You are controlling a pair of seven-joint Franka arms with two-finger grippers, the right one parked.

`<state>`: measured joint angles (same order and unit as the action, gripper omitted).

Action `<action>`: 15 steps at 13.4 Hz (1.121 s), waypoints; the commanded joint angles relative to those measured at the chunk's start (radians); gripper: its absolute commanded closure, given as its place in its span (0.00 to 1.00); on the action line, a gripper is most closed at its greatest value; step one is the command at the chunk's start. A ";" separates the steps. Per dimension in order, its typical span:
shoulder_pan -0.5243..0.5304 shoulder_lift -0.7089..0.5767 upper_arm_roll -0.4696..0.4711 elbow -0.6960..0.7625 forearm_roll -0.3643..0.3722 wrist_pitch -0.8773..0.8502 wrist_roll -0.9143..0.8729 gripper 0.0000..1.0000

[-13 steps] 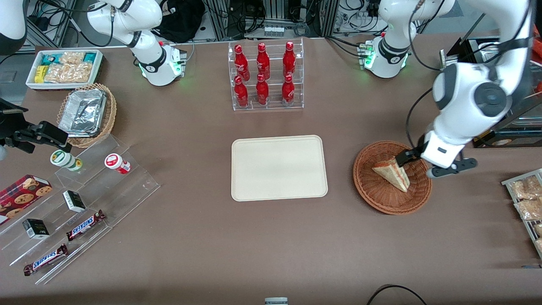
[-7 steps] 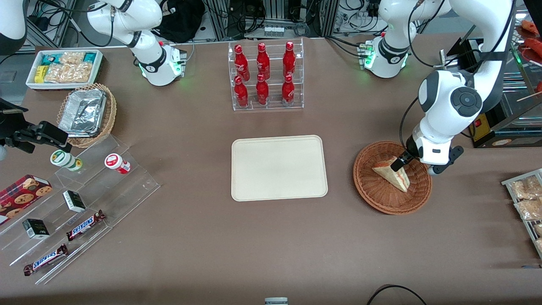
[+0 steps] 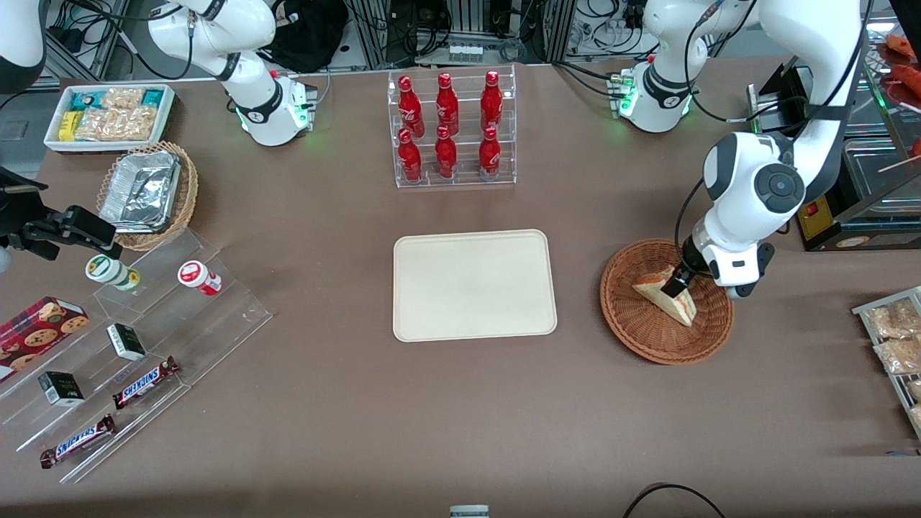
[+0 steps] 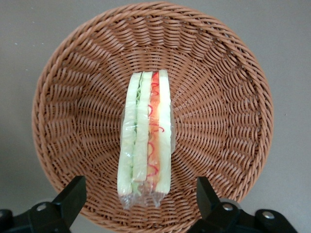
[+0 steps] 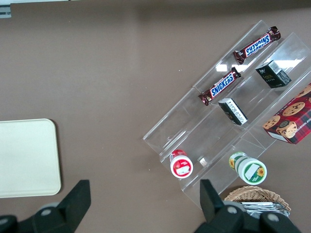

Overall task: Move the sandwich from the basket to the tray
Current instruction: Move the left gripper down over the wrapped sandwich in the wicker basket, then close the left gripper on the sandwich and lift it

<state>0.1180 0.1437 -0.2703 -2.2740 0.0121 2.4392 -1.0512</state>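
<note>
The sandwich, a pale bread wedge in clear wrap with red, pink and green filling, lies in the round reddish-brown wicker basket toward the working arm's end of the table. In the left wrist view the sandwich lies in the middle of the basket. My left gripper hangs open just above the sandwich, its two fingers spread wide to either side of the wrapped end and apart from it. The cream-beige tray lies bare at the table's middle, beside the basket.
A clear rack of red bottles stands farther from the front camera than the tray. Snack packets lie at the working arm's table edge. A tan basket with a foil container, a white bin and acrylic shelves of snacks lie toward the parked arm's end.
The left arm has swung in over the basket and the gripper has come down from beside the sandwich to directly above it. The sandwich has not moved.
</note>
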 commanded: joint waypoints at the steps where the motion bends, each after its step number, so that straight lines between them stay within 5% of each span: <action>1: 0.000 0.030 -0.004 -0.006 -0.007 0.035 -0.032 0.00; 7: 0.000 0.082 -0.004 -0.001 -0.009 0.080 -0.036 0.02; 8: 0.000 0.088 -0.004 0.001 -0.009 0.083 -0.039 0.16; 11: -0.001 0.096 -0.004 0.005 -0.007 0.083 -0.070 0.85; 15: -0.003 0.044 -0.004 0.053 0.008 0.017 -0.066 0.90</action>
<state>0.1170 0.2286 -0.2709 -2.2540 0.0115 2.5020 -1.0954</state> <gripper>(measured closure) 0.683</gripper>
